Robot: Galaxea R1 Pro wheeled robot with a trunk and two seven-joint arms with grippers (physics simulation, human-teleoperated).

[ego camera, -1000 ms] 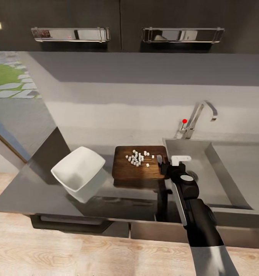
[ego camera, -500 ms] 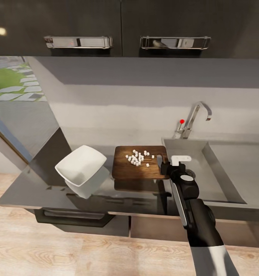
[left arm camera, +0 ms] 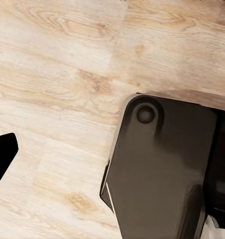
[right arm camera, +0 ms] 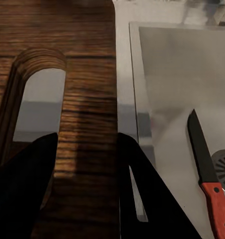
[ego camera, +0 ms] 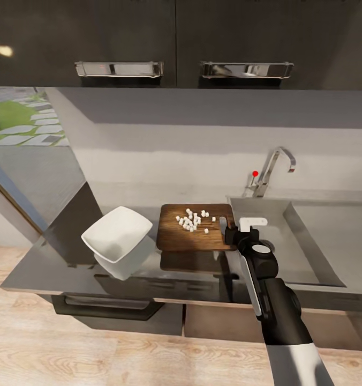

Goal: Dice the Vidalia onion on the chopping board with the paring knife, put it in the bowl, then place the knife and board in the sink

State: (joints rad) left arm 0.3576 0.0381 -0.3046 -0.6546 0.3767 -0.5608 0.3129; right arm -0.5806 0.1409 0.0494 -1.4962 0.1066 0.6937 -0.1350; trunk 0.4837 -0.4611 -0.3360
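So, starting at the left end of the grey countertop [ego camera: 52, 262]: the white bowl [ego camera: 117, 234] sits there upright on its base, open face up, nothing inside it that I can see.

Next along is the dark wooden chopping board [ego camera: 194, 228], and it looks raised off the counter, with a reflection of it lying below on the glossy surface. The diced onion [ego camera: 192, 221] is a small heap of white cubes on the middle of the board, a few strays toward the sink side.

The right gripper [ego camera: 230, 231] is at the board's right edge, by the slot handle. In the right wrist view the chopping board [right arm camera: 87, 99] runs between the two dark fingers [right arm camera: 22, 189], one on each side of the wood strip next to the slot [right arm camera: 35, 99], so it's clamped onto the board.

Right of that is the steel sink [ego camera: 304, 252] with the chrome tap [ego camera: 272, 169] and its red knob [ego camera: 255, 173] at the back. The paring knife [right arm camera: 209, 174] is already lying flat in the basin, red handle near the round drain [right arm camera: 224, 169], dark blade pointing away from it.

The left wrist view is aimed at light wood floor [left arm camera: 57, 74] with a dark piece of the robot [left arm camera: 162, 174] in frame; a black sliver at the edge may be a finger, so I can't tell how that pincer is set.
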